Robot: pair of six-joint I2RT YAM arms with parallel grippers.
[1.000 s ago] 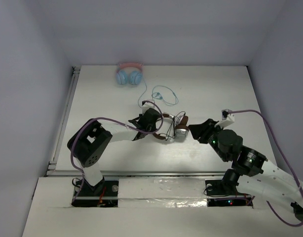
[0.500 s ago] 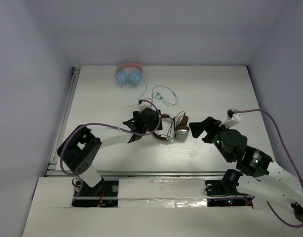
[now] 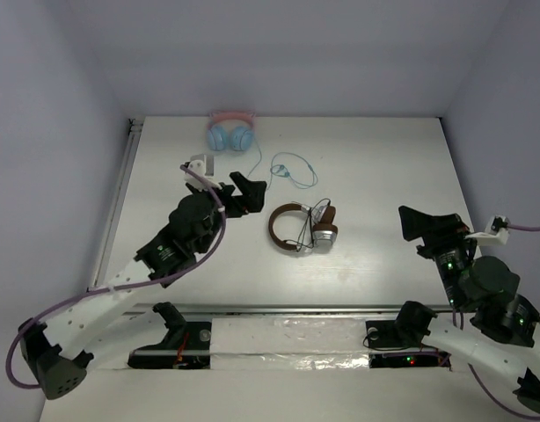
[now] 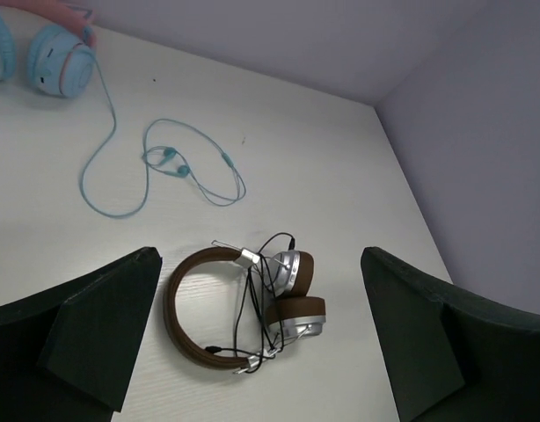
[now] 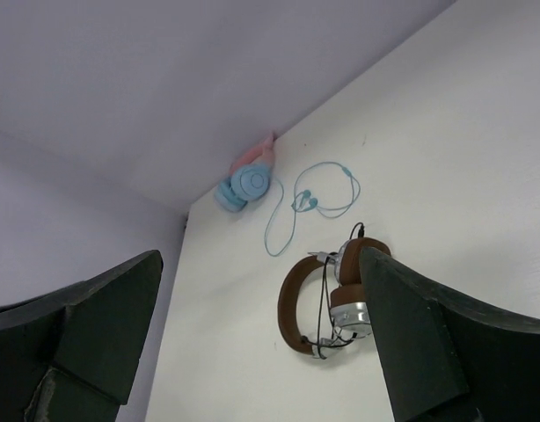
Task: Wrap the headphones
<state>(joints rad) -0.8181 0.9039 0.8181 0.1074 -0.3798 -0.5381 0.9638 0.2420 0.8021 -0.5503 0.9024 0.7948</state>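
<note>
The headphones (image 3: 290, 230) lie flat mid-table, with a brown headband and brown and silver ear cups folded together. Their thin dark cable (image 3: 310, 227) is looped across the band ends and cups. My left gripper (image 3: 241, 193) hovers open to their upper left, touching nothing. In the left wrist view the headphones (image 4: 180, 309) lie on the table below, between the spread fingers (image 4: 103, 325). My right gripper (image 3: 419, 230) stands open well off to their right, empty. The right wrist view shows the headphones (image 5: 296, 303) far ahead, partly behind the right finger (image 5: 428, 334).
Pink-and-light-blue headphones (image 3: 229, 132) rest against the back wall, their blue cable (image 3: 283, 170) trailing toward the brown pair. A rail (image 3: 120, 202) edges the table's left side. Grey walls enclose the back and both sides.
Both grippers have opened and pulled away from the headphones: the left rose and went up-left, the right drew back to the right. The headphones stay where they were.
</note>
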